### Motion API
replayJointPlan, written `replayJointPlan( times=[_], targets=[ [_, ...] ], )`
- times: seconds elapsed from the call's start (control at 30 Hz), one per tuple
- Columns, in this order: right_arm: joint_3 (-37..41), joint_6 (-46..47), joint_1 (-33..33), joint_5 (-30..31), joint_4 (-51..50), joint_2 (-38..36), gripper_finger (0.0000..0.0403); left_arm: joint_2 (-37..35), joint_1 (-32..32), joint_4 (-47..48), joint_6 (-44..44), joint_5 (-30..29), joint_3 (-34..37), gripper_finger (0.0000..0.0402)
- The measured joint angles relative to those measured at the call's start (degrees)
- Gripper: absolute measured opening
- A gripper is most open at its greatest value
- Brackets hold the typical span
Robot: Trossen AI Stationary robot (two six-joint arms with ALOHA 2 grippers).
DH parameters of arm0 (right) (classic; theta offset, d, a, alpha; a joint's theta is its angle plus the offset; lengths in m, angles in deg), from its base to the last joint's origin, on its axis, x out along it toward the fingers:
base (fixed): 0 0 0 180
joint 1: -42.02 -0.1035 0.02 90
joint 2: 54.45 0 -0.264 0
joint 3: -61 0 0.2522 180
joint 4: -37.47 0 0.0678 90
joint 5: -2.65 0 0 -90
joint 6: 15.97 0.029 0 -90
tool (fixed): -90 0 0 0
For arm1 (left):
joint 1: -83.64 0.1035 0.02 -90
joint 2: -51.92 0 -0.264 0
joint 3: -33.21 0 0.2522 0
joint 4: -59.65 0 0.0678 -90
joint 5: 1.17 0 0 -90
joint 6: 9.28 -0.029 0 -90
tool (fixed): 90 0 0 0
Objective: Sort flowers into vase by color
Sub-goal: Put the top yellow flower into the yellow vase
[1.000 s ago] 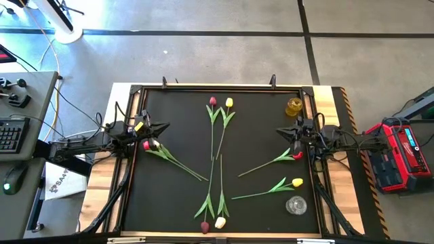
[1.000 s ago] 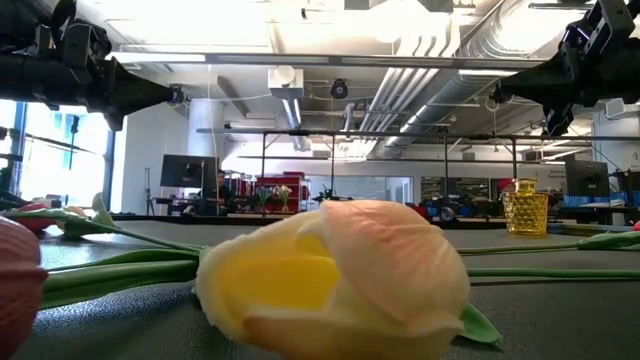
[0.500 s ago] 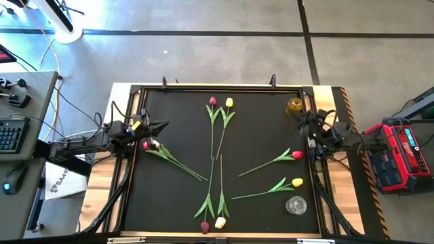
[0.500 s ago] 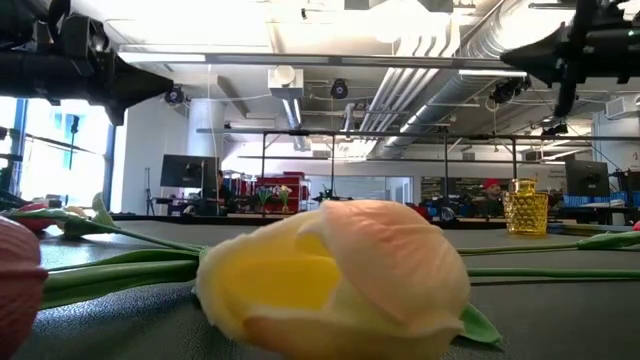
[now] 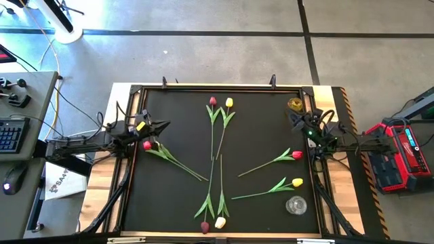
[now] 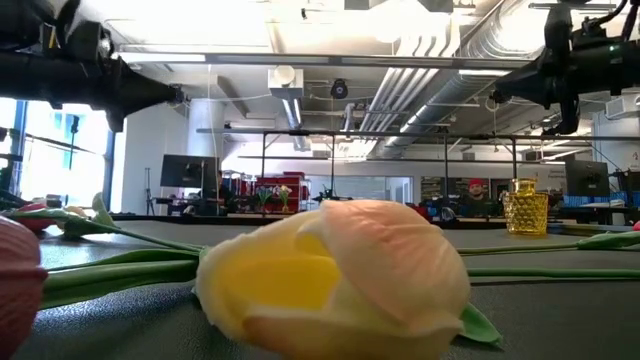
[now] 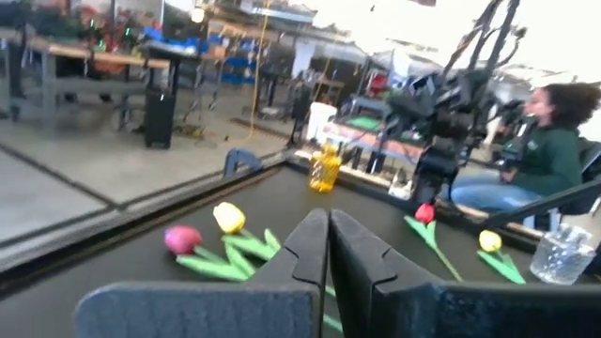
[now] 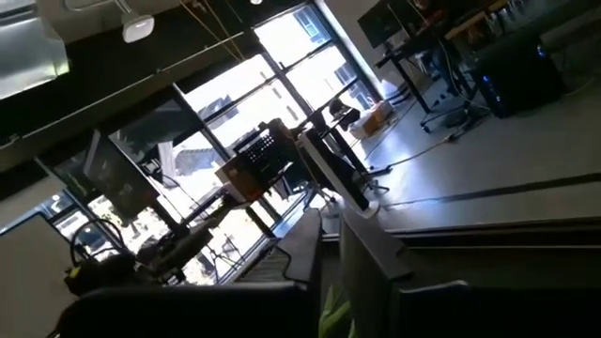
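Several tulips lie flat on the black mat [image 5: 183, 196]. A red and a cream one [image 5: 147, 144] lie at the left, a maroon [image 5: 212, 102] and a yellow [image 5: 229, 103] at the far middle, a maroon [image 5: 205, 227] and a cream [image 5: 220, 222] at the near edge, and a red [image 5: 297, 155] and a yellow [image 5: 297, 182] at the right. An amber vase [image 5: 294, 105] stands far right and a clear vase [image 5: 296, 205] near right. My left gripper [image 5: 165, 126] is shut and empty above the left edge, just beyond the red and cream heads. My right gripper [image 5: 293, 116] is shut and empty, raised, just nearer than the amber vase.
The mat has a raised dark frame [image 5: 139, 91] around it, with wooden table edges outside. A red case [image 5: 400, 152] sits off the table's right side and a keyboard desk [image 5: 13, 129] off its left. A seated person [image 7: 549, 150] shows beyond the table's right side.
My right gripper has shifted slightly toward the table's far edge and still sits beside the amber vase, turned to point toward the far left. The flowers and vases have not moved.
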Motion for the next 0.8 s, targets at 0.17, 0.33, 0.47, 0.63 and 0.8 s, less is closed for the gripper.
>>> replayJointPlan(
  times=[0.17, 0.33, 0.47, 0.63, 0.8],
  targets=[
    [0.0, 3.8, 1.3, 0.3, 0.3, 4.1, 0.0054, 6.1, 0.0, -0.6, 0.2, -1.0, 0.0, 0.0016],
    [0.0, 7.3, 1.6, 0.3, -0.9, 11.0, 0.0060, 13.1, 0.0, -4.4, 2.1, -1.2, 0.0, 0.0019],
    [0.0, 10.2, 1.6, 0.3, -0.8, 17.0, 0.0060, 19.3, 0.0, -8.7, 5.2, -2.0, 0.0, 0.0019],
    [0.0, 14.9, 1.6, -0.6, -0.6, 23.8, 0.0060, 26.9, -0.4, -15.1, 7.5, -2.0, 0.0, 0.0019],
    [0.0, 20.1, 1.6, -4.1, -0.4, 29.2, 0.0060, 33.7, -0.5, -19.3, 7.7, -2.0, 0.0, 0.0019]
  ],
)
